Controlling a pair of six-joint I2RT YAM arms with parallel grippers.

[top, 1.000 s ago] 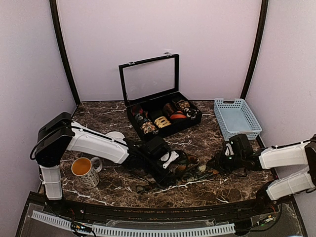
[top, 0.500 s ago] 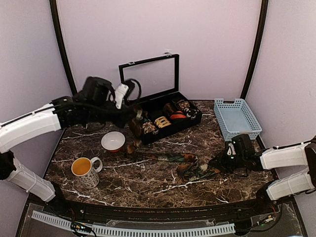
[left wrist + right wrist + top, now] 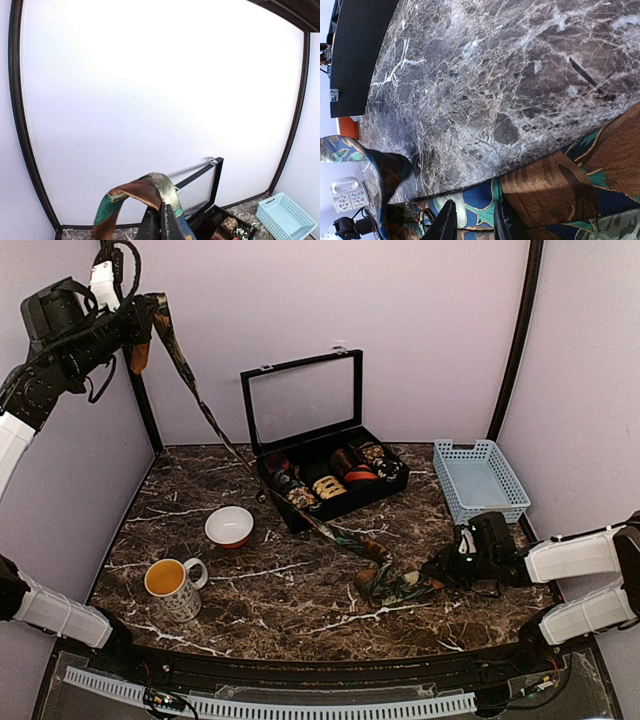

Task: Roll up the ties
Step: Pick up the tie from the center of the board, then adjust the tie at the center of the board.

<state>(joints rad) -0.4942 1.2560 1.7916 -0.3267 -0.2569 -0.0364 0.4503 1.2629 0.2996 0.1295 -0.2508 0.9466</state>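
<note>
One tie (image 3: 215,430), dark green, brown and blue patterned, runs taut in a long diagonal from high at the upper left down to a crumpled heap (image 3: 395,585) on the marble table. My left gripper (image 3: 140,325) is raised high by the left wall and shut on the tie's upper end. In the left wrist view the shut gripper (image 3: 162,222) pinches a loop of the tie (image 3: 150,187). My right gripper (image 3: 440,568) sits low at the heap. In the right wrist view the gripper (image 3: 474,222) has its fingers close together on the tie's fabric (image 3: 550,190).
A black display box (image 3: 345,502) with an open glass lid holds several fabric coils at the back centre. A blue basket (image 3: 480,480) stands at the back right. A white bowl (image 3: 229,526) and a mug with an orange inside (image 3: 170,585) sit at the left.
My left arm has swung from the table's middle up to the upper left, carrying the tie's end and drawing the tie out taut. My right gripper has stayed at the heap.
</note>
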